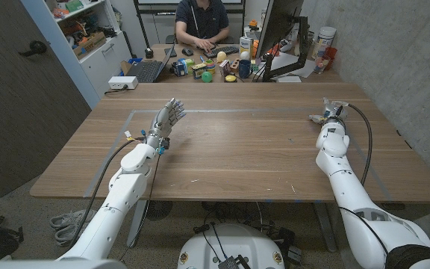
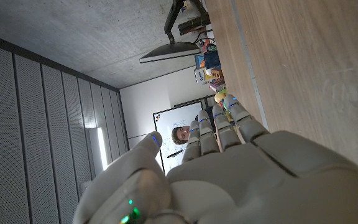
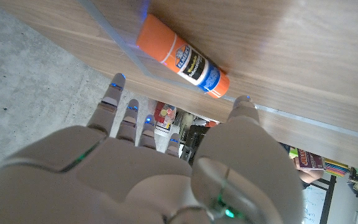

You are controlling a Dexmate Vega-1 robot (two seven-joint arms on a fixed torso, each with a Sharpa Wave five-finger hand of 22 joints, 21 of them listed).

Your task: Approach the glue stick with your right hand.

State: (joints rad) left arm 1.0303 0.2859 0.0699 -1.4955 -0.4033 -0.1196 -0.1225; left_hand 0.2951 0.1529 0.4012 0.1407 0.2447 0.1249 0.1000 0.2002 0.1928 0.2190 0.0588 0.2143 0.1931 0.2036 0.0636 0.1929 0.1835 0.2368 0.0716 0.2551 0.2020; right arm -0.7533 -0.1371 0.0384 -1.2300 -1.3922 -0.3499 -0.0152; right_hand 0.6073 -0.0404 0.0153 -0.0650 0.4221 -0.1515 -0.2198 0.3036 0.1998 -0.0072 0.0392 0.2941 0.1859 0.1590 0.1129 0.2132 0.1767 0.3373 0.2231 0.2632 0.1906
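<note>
While one glue stick (image 3: 183, 57) lies flat, right hand (image 3: 166, 168) hovers near.

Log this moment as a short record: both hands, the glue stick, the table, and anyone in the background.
right hand: open, fingers spread, close to the glue stick, not touching it
glue stick: orange, lying on its side on the table, capped
left hand: open, holding nothing, fingers extended over the table
table: wooden, grey tape lines on top
person: seated at a cluttered desk behind the table
</note>
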